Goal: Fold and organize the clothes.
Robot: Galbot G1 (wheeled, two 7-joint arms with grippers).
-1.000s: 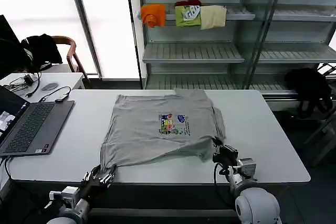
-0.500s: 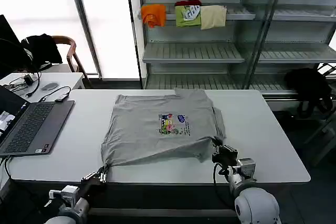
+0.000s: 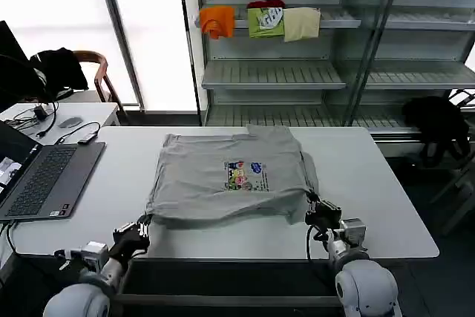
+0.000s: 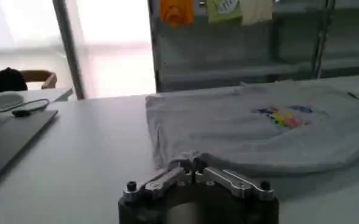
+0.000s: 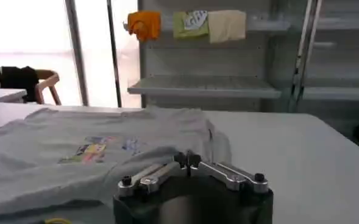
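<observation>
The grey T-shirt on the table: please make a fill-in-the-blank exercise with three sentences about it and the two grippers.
1. The grey T-shirt lies on the white table, and its multicoloured print faces ____.
2. The left gripper is shut on the near ____ corner of the shirt's hem.
3. The right gripper is ____ on the other near corner.

Missing words: up; left; shut

The left gripper (image 4: 194,163) is pinching the near hem of the light grey cotton top with the multicoloured chest print (image 4: 258,128), which is lying spread on the white table (image 4: 88,158).
</observation>
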